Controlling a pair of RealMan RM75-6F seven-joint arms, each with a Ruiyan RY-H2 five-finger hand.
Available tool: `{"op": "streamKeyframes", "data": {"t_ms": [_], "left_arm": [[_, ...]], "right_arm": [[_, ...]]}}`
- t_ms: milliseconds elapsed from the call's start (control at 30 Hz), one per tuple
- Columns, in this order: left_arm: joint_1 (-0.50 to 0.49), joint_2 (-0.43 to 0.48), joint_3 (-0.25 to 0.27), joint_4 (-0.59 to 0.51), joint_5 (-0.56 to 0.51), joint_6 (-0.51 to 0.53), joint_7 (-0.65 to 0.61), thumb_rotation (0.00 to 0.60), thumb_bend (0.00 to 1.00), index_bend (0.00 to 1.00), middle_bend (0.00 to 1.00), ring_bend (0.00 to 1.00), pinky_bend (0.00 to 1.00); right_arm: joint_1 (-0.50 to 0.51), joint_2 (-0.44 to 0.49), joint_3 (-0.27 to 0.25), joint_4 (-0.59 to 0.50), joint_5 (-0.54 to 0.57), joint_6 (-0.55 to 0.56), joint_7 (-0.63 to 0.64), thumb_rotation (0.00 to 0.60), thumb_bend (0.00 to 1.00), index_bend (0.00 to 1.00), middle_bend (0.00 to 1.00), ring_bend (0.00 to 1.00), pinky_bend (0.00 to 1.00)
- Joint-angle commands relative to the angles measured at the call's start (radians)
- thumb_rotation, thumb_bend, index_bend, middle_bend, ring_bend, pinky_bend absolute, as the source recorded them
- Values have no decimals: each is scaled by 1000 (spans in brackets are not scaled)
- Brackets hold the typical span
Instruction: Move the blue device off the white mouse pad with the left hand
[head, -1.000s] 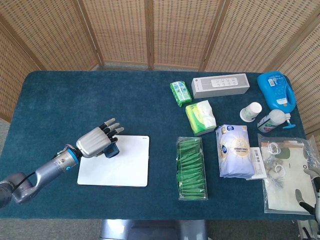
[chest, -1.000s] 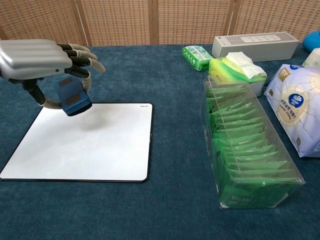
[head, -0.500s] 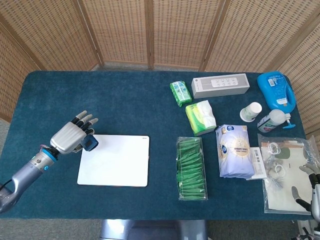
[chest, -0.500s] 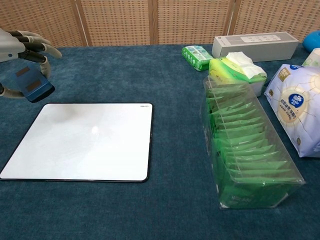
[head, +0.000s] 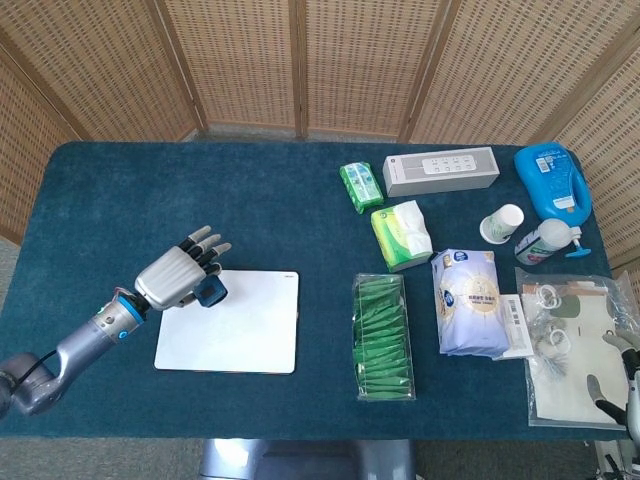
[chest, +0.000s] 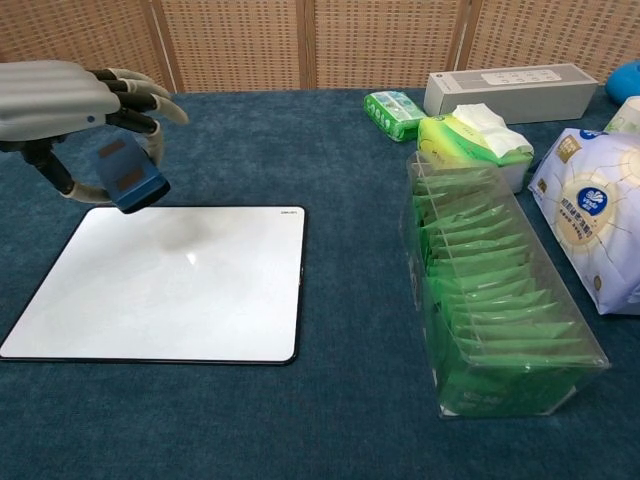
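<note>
- Woven bamboo screens stand behind the table with the dark blue cloth; on its left part lies the flat white mouse pad with a thin black edge.
- The left hand, grey metal with dark fingers, holds the small blue device under its palm with the fingers curled around it, lifted above the cloth.
- Half a second ago the hand with the device was further left, beyond the pad's edge; now it has come back toward the pad, and the device hangs over the pad's far left corner.
- I judge the task is not finished: the device is still in the air and must go clear of the pad before it is put down.
- Of the right hand only a part shows at the frame's edge, and I cannot tell its state.
</note>
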Motion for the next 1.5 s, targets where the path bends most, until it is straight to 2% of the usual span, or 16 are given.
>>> {"op": "streamKeyframes", "data": {"t_ms": [33, 167, 300, 467, 833, 900, 1233, 1333, 1500], "left_arm": [[-27, -33, -14, 5, 8, -27, 2, 600, 344, 673, 143, 0, 0], [-112, -129, -30, 37, 49, -100, -3, 600, 342, 666, 139, 0, 0], [-139, -168, -34, 59, 62, -116, -12, 600, 343, 649, 134, 0, 0], [-202, -262, -47, 111, 79, -160, -16, 600, 343, 646, 133, 0, 0], [-257, -348, -67, 159, 69, -176, -19, 600, 341, 629, 121, 0, 0], [-261, -352, -67, 162, 65, -179, -15, 600, 338, 572, 111, 0, 0], [-252, -338, -82, 114, 6, -183, 33, 600, 325, 69, 4, 0, 0], [-247, -321, -89, 88, -17, -190, 49, 600, 302, 3, 0, 0, 0], [-223, -269, -106, 23, -62, -174, 109, 600, 293, 0, 0, 0, 0]], "right_arm": [[-1, 0, -1, 1, -1, 1, 2, 600, 309, 256, 234, 133, 246], [-9, 3, -3, 0, 0, 12, 3, 600, 309, 255, 234, 134, 246], [-13, 6, -3, -1, 3, 16, 4, 600, 310, 256, 234, 134, 246], [-15, 7, -4, -5, 2, 20, -2, 600, 309, 256, 234, 134, 246], [-22, 13, -5, -17, 1, 30, -9, 600, 311, 255, 234, 134, 246], [-24, 14, -6, -16, 1, 32, -8, 600, 310, 256, 234, 134, 246], [-32, 20, -5, -17, -2, 45, 1, 600, 309, 255, 235, 134, 246], [-32, 23, -3, -18, -3, 47, 1, 600, 309, 255, 235, 134, 246], [-30, 26, 0, -17, -6, 49, 5, 600, 313, 256, 235, 134, 246]]}}
